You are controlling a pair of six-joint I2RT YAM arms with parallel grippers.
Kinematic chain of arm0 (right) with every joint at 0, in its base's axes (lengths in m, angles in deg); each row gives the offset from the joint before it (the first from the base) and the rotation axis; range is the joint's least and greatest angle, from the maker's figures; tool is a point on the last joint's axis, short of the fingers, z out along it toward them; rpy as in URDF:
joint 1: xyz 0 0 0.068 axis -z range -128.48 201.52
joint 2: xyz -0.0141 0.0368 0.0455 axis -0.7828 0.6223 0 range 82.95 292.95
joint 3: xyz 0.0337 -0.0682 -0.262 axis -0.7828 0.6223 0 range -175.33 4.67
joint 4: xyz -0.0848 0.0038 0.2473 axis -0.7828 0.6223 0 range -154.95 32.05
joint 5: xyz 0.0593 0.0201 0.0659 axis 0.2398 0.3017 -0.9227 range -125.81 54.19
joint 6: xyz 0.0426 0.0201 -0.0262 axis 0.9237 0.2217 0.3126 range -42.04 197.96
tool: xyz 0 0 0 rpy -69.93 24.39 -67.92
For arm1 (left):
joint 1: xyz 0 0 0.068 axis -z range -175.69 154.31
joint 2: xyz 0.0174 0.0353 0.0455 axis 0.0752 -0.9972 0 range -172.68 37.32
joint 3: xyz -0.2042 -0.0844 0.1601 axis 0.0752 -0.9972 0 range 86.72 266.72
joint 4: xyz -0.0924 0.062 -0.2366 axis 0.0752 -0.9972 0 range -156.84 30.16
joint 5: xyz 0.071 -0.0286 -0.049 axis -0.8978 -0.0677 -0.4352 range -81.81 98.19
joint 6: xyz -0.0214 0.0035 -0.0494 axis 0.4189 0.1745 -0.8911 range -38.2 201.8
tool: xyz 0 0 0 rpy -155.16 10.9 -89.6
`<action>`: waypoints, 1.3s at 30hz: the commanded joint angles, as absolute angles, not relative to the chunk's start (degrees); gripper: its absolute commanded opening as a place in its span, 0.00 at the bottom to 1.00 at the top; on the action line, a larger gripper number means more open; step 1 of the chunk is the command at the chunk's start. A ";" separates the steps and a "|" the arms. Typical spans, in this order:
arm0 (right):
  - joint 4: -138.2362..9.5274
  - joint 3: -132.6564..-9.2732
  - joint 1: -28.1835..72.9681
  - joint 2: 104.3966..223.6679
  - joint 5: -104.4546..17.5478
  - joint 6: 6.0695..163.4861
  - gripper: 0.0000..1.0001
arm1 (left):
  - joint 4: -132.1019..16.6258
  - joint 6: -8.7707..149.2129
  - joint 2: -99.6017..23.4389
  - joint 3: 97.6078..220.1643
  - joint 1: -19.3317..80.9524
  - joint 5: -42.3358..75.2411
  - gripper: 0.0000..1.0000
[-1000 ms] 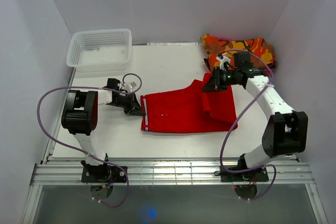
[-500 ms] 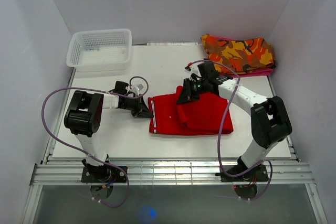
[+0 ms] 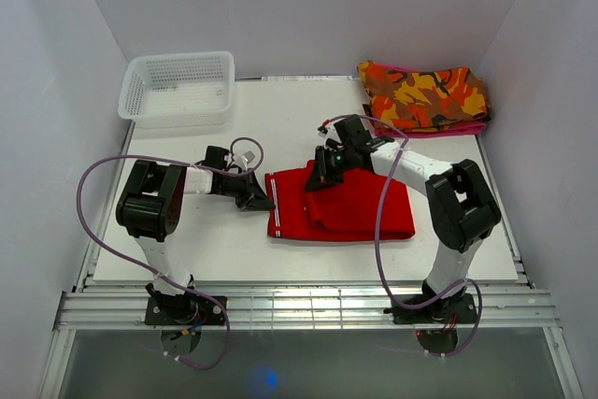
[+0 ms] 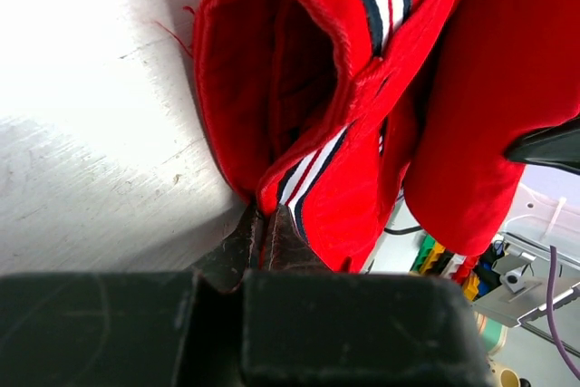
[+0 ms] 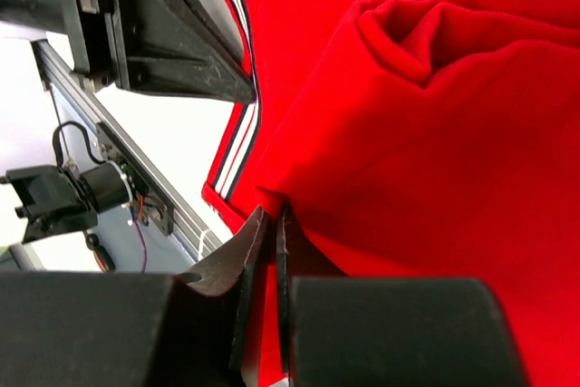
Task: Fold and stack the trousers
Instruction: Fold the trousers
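The red trousers (image 3: 350, 207) lie folded in the middle of the table, with the striped leg hems at their left edge. My left gripper (image 3: 264, 203) is shut on that hem edge; the left wrist view shows its jaws (image 4: 263, 224) pinching the red cloth (image 4: 272, 88) low on the table. My right gripper (image 3: 313, 181) is shut on a fold of the trousers' leg cloth and holds it over the left part of the garment; the right wrist view shows the jaws (image 5: 270, 224) closed on the red fold (image 5: 426, 133).
A white mesh basket (image 3: 178, 87) stands at the back left. An orange-red-yellow camouflage garment (image 3: 425, 94) lies folded at the back right. The table's near edge is a metal rail (image 3: 299, 306). White walls close in both sides.
My right gripper has carried the leg cloth leftward from the right end across the trousers, folding them shorter. My left gripper stayed on the leg hems, shifting slightly right.
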State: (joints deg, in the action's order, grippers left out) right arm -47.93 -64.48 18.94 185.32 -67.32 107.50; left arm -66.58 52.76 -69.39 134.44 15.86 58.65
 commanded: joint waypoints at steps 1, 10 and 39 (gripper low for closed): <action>-52.29 -68.63 17.07 186.66 -67.36 111.09 0.08 | -66.88 53.68 -71.92 132.16 18.02 48.18 0.00; -52.12 -73.20 12.94 190.97 -66.49 114.17 0.08 | -66.43 52.36 -72.01 131.98 18.64 45.46 0.00; -49.22 -78.21 9.77 197.12 -63.85 122.00 0.08 | -65.64 48.67 -77.64 136.64 19.43 45.11 0.00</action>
State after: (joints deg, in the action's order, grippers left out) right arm -47.96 -75.38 11.27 196.97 -62.49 120.01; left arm -64.92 46.32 -73.74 137.83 17.87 60.24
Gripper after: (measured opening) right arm 0.082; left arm 0.018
